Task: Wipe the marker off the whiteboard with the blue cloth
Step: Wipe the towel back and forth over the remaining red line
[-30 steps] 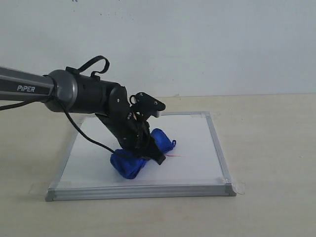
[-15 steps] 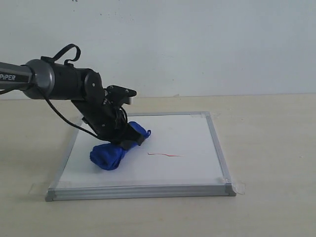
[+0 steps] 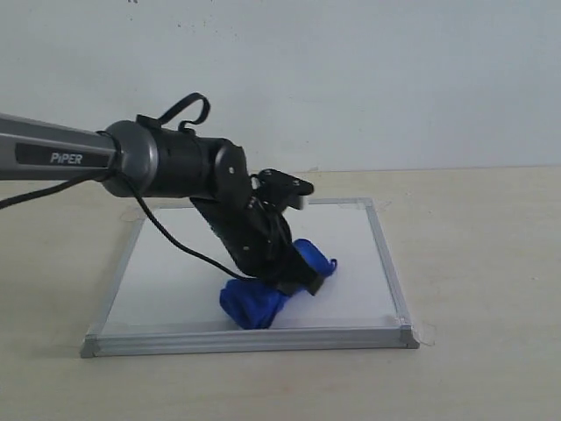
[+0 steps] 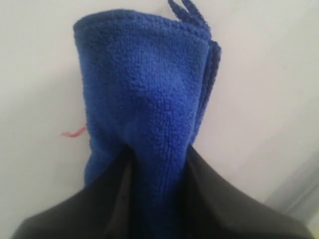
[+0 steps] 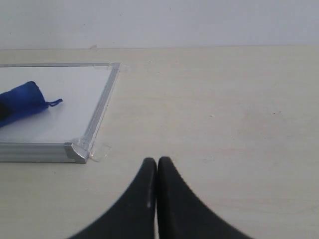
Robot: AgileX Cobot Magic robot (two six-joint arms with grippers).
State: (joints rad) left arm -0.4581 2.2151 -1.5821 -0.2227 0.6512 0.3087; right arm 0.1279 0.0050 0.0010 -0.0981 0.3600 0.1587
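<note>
Blue cloth (image 3: 254,303) is pressed on the whiteboard (image 3: 171,263), at about 5 o'clock from the board's middle and close to its frame edge at 6 o'clock. It is clamped between the fingers of the left gripper (image 3: 294,279), bulging out on both sides of them. The left arm (image 3: 166,167) is brought in from 9 o'clock in the exterior view, its forearm almost level and its wrist bent steeply down toward 5 o'clock. A short red end of the marker (image 4: 75,132) is seen touching the cloth's edge. The right gripper (image 5: 157,167) is held over the table (image 3: 473,263) near the board's taped corner, its fingers pressed together.
</note>
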